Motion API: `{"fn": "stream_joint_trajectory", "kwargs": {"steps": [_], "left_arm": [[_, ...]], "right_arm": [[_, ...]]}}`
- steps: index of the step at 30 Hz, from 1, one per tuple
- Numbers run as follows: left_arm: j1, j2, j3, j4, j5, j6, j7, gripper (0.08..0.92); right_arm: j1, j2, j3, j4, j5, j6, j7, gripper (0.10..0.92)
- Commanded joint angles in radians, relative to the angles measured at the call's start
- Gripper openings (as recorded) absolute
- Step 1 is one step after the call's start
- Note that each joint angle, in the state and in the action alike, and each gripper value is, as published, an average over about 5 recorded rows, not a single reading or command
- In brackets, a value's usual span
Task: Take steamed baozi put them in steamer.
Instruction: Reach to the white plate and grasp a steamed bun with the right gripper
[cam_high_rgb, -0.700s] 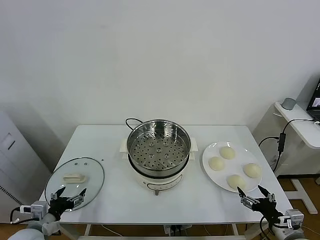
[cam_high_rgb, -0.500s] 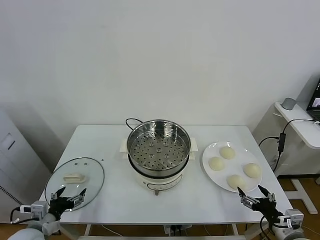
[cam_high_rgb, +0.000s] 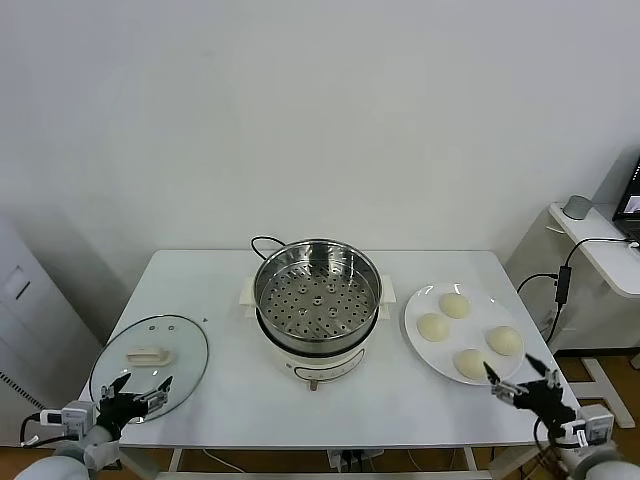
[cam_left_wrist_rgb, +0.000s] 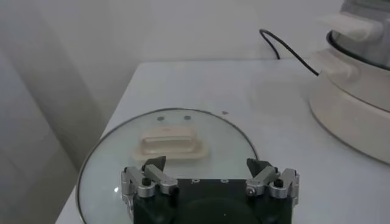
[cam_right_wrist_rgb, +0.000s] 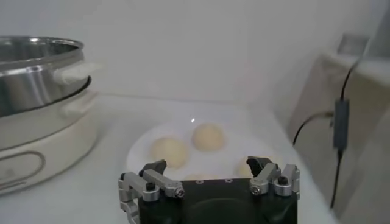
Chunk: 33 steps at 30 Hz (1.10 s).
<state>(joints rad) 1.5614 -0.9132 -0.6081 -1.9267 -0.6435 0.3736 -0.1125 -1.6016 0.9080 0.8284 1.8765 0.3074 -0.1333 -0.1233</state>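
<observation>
— Head view first: where do things stand?

— Four steamed baozi (cam_high_rgb: 455, 305) sit on the white plate (cam_high_rgb: 413, 312), right of the steamer (cam_high_rgb: 317, 297), which is open with its perforated tray bare. The right gripper (cam_high_rgb: 521, 379) hangs at the table's near edge, just in front of the plate, fingers spread and holding nothing.

— And the left?

— The left gripper (cam_high_rgb: 138, 389) is parked by the glass lid (cam_high_rgb: 150, 365), also spread and empty.

— How should the right one go in?

— I'd take the nearest bun from above, close gently so the dough isn't dented, then lift clear of the steel rim.

— Anything the wrist adds?

— The right wrist view shows the steamer's wall height against the buns; the nearest ones hide behind the gripper.
</observation>
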Motion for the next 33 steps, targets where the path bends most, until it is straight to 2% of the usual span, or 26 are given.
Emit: {"fn": "stream_joint_trajectory", "kwargs": {"steps": [1,5,9,12,18,23,33], "left_arm": [[-0.012,-0.001,0.01,0.003,0.01,0.003,0.0,0.823],[-0.022,-0.006,0.017,0.008,0.021,0.006,0.0,0.823],[-0.021,-0.006,0.018,0.007,0.026,0.006,0.001,0.823],[-0.021,-0.007,0.019,0.009,0.033,0.006,0.001,0.823],[-0.022,-0.016,0.019,0.002,0.044,0.009,0.001,0.823],[-0.024,-0.014,0.024,0.001,0.048,0.013,0.001,0.823],[-0.029,-0.016,0.029,-0.003,0.057,0.025,0.0,0.823]], "right_arm": [[0.172,-0.104,-0.039,-0.144,-0.523,0.136,-0.029,0.823],[0.306,-0.152,-0.123,-0.229,-0.652,0.178,-0.068,0.823],[0.44,-0.207,-0.186,-0.296,-0.77,0.217,-0.218,0.823],[0.526,-0.257,-0.251,-0.346,-0.795,0.222,-0.306,0.823],[0.724,-0.333,-0.455,-0.449,-0.747,0.188,-0.454,0.823],[0.941,-0.38,-0.685,-0.564,-0.693,0.224,-0.593,0.823],[1.553,-0.351,-1.346,-0.842,-0.421,0.269,-0.893,0.823]]}}
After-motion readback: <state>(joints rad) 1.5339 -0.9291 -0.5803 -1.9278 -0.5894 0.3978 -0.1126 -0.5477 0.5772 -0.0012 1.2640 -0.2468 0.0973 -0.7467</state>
